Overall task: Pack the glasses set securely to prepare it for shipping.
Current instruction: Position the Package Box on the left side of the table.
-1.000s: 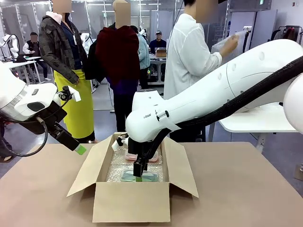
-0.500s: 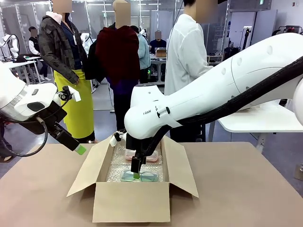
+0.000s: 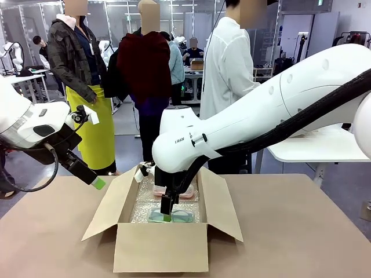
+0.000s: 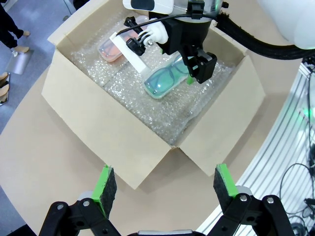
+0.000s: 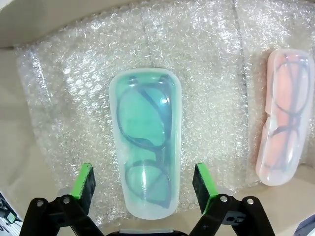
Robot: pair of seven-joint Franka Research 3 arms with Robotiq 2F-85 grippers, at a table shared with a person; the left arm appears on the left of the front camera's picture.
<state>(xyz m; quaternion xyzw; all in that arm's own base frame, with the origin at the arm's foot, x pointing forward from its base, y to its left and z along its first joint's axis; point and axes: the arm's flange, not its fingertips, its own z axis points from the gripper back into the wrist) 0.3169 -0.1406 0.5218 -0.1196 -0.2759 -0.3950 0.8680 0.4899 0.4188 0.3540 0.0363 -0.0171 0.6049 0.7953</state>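
The right gripper [image 5: 143, 179], spread, hangs over the mint green translucent eyeglass case [image 5: 145, 123], which lies near the pale pink case [image 5: 283, 118] on cushioning bubble wrap [image 5: 206, 59] in the brown cardboard box [image 3: 159, 249]; the left gripper [image 4: 161, 184] is spread too.

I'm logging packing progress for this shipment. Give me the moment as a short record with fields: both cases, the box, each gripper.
mint green case: lying flat on the bubble wrap inside the cardboard box
pale pink case: flat on the same wrap, beside the green one, not touching it
right gripper: open, pads either side of the mint green case with gaps showing
left gripper: open, holding nothing, above the table outside the box
box flaps: open
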